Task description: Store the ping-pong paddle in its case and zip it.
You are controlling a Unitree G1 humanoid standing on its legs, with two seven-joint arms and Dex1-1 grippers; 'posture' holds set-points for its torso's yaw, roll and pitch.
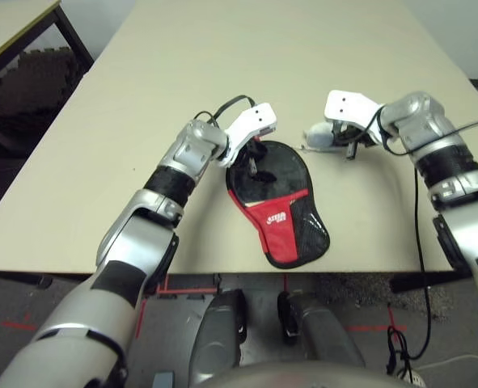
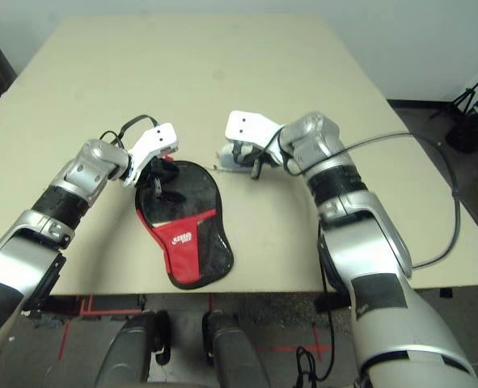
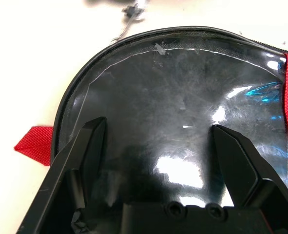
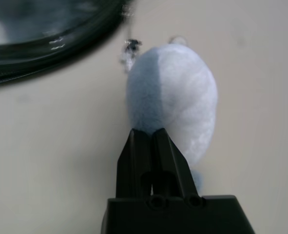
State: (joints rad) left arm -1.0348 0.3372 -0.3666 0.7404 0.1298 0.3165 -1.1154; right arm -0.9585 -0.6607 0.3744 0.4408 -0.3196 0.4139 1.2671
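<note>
1. Nearest me, the case [image 1: 281, 212] lies flat on the counter [image 1: 222, 73], its red handle end toward the near edge and its round black end pointing away. The case looks closed with the ping-pong paddle inside, though I can't make out the blade through the glossy face, so I'm hedging on that.
2. My left gripper [image 3: 158, 141] presses on the round end, jaws spread wide and holding nothing.
3. Just past the round end lies a white and light-blue plush charm [image 4: 175, 97], with a small metal pull or ring [image 4: 130, 48] between it and the case's rim.
4. My right gripper [image 4: 152, 139] has its jaws pressed shut, tips at the charm's near end; I can't tell whether fabric is pinched.
5. I judge that zipping is the step in hand: next, keep the case pinned with the left and pull the slider.
</note>
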